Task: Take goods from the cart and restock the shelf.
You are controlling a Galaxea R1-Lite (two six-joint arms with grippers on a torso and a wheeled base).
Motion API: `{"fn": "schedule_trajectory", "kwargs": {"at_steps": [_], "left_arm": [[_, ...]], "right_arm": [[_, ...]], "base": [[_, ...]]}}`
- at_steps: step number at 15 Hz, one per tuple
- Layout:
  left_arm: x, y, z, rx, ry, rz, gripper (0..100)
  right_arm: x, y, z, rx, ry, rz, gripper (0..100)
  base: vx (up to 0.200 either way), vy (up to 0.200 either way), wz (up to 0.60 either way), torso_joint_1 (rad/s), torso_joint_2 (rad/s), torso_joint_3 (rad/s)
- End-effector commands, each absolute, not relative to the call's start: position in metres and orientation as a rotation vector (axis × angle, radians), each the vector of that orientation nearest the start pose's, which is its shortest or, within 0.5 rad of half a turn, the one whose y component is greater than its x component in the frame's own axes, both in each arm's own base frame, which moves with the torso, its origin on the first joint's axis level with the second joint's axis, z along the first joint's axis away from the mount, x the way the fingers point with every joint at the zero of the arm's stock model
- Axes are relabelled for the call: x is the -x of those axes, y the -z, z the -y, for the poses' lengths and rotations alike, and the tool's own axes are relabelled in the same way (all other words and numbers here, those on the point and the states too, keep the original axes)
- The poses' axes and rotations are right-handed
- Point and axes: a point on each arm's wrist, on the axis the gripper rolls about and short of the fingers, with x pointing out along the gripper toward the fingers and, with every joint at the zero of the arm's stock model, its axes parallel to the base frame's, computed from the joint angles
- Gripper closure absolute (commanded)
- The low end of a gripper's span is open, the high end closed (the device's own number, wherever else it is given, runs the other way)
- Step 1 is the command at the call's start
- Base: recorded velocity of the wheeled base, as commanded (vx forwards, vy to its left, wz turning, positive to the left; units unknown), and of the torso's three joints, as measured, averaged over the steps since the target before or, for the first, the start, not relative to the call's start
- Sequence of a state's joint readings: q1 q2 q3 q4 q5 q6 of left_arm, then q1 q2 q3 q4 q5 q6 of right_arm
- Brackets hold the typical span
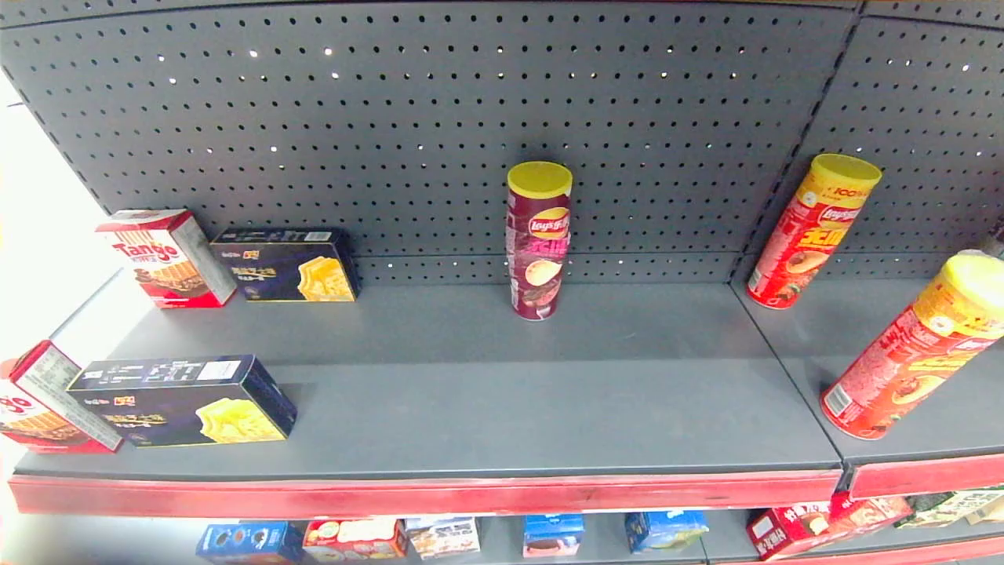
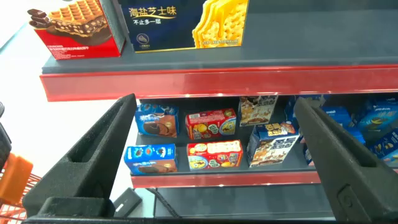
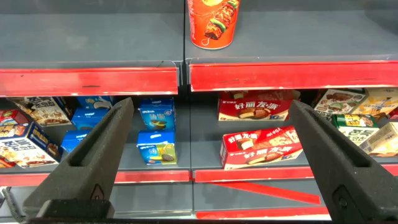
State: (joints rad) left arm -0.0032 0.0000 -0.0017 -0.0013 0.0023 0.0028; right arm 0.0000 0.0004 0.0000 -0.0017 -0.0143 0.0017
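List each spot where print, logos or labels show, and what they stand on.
Print is located here, not quoted.
Maroon can: round logo, large characters.
Far red can, near red can: logo, large yellow characters.
Far red box, near red box: large white word mark.
Far blue box, near blue box: pale characters, white label on top.
Red lower box: white characters.
Other lower boxes: too small to read.
Shelf rail: no tags.

The head camera looks down, close, onto the grey metal shelf [image 1: 502, 392] with its red front strip [image 1: 423, 493]. Both wrist cameras sit lower, before that strip, facing the shelf; all three share it.
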Motion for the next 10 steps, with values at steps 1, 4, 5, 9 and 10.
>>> {"fn": "schedule_trajectory", "kwargs": {"at_steps": [1,4,5,9,10], "left_arm": [[0.0229,-0.0761,-0.0001,-0.003,0.000,0.003,0],[0.0229,-0.0759,-0.0001,-0.003,0.000,0.002,0],[0.0229,-0.0759,-0.0001,-0.003,0.000,0.002,0],[0.0229,-0.0759,-0.0001,-0.003,0.000,0.002,0],[0.0229,-0.0759,-0.0001,-0.003,0.000,0.002,0]], "right_arm": [[0.0228,-0.0756,0.0003,-0.002,0.014,0.002,0],[0.0228,-0.0756,0.0003,-0.002,0.015,0.002,0],[0.0228,-0.0758,0.0003,-0.002,0.015,0.003,0],[0.0228,-0.0756,0.0003,-0.003,0.015,0.002,0],[0.0228,-0.0756,0.0004,-0.003,0.017,0.002,0]], "base": [[0.000,0.000,0.00,0.000,0.00,0.000],[0.000,0.000,0.00,0.000,0.00,0.000],[0.000,0.000,0.00,0.000,0.00,0.000],[0.000,0.000,0.45,0.003,0.00,0.003],[0.000,0.000,0.60,-0.007,0.00,0.002]]}}
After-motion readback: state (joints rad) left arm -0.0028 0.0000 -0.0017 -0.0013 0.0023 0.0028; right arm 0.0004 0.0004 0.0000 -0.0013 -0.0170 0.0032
